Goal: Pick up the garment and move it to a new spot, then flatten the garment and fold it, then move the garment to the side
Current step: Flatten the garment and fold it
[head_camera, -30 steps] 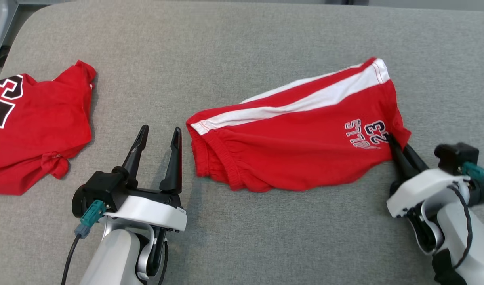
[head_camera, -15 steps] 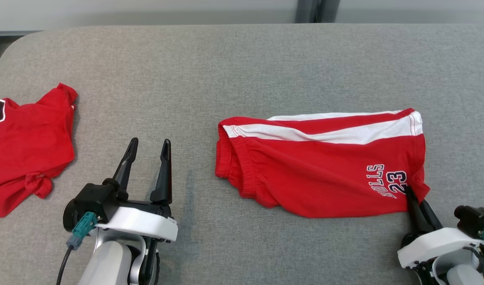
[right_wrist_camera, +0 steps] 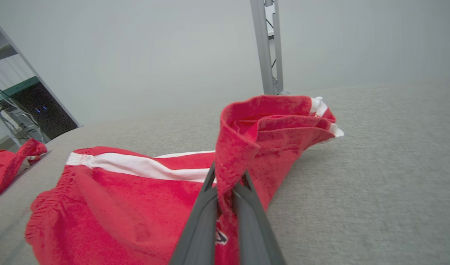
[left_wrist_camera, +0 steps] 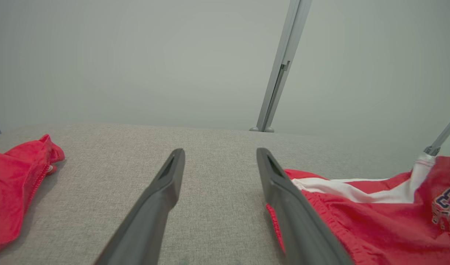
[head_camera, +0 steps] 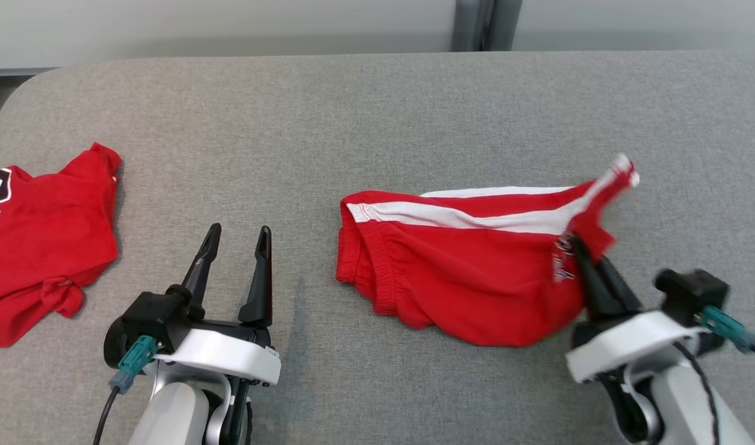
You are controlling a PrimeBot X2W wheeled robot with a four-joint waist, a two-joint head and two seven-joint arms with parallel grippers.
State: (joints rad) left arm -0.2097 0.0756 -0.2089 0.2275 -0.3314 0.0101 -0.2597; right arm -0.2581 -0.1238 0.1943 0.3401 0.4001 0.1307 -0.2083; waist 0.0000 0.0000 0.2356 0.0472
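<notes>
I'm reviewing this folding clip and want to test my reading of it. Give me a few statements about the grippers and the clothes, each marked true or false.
1. The right gripper is shut on a corner of the shorts. True.
2. The left gripper grips the shirt. False: it is open over the bare table, holding nothing.
3. The pinched corner is raised off the table. True.
4. The shorts carry a blue stripe. False: the stripe is white.
5. The shirt lies on the shorts. False: it lies apart from them, to the robot's left.
</notes>
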